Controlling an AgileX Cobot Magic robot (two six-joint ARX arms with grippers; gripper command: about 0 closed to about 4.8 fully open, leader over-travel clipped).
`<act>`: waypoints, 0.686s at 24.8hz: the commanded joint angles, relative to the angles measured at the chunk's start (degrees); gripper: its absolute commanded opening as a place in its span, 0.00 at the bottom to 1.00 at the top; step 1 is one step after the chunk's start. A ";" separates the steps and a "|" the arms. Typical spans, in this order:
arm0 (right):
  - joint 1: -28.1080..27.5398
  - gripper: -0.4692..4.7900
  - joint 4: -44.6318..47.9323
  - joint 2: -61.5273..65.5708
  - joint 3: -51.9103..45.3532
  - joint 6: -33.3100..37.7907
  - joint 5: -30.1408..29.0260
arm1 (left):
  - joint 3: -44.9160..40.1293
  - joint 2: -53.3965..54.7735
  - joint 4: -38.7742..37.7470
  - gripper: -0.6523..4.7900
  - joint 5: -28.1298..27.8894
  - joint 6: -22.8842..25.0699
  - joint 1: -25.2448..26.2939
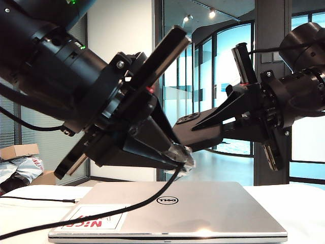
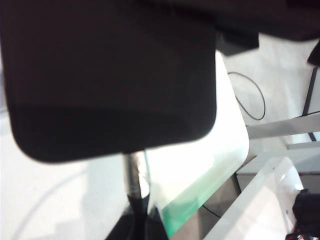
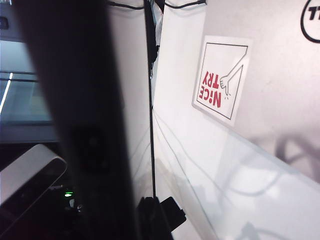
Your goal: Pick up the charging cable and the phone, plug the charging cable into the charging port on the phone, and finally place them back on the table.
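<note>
Left gripper (image 1: 179,158): raised above laptop (image 1: 203,213), clamped on charging cable (image 1: 91,216) near its silver connector (image 2: 136,172); cord trailing down across laptop lid to table (image 1: 299,208). Right gripper (image 1: 203,122): raised opposite, jaws narrowed on phone (image 1: 200,134) (dark slab filling left wrist view (image 2: 110,75)). Connector tip meeting phone's short edge; whether seated in charging port, cannot tell. Red-lettered sticker (image 3: 222,82) on laptop lid.

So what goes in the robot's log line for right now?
left pincer: shut on charging cable | right pincer: shut on phone | both above laptop
</note>
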 commanded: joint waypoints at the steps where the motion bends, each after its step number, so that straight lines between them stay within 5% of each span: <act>1: 0.20 0.08 1.25 -0.52 0.31 -3.41 -1.79 | 0.22 -0.13 2.19 0.11 -0.46 0.07 1.64; 9: 0.15 0.08 1.44 -0.52 0.33 -3.43 1.25 | 0.22 -0.13 3.26 0.12 -0.46 2.86 2.54; 13: 0.07 0.08 2.62 -0.52 0.55 -3.39 4.50 | 0.22 -0.13 3.39 0.31 -0.46 3.10 2.54; 17: -0.50 0.08 2.23 -0.52 1.73 -3.34 8.22 | 0.31 -0.22 3.43 0.35 -0.46 3.17 2.54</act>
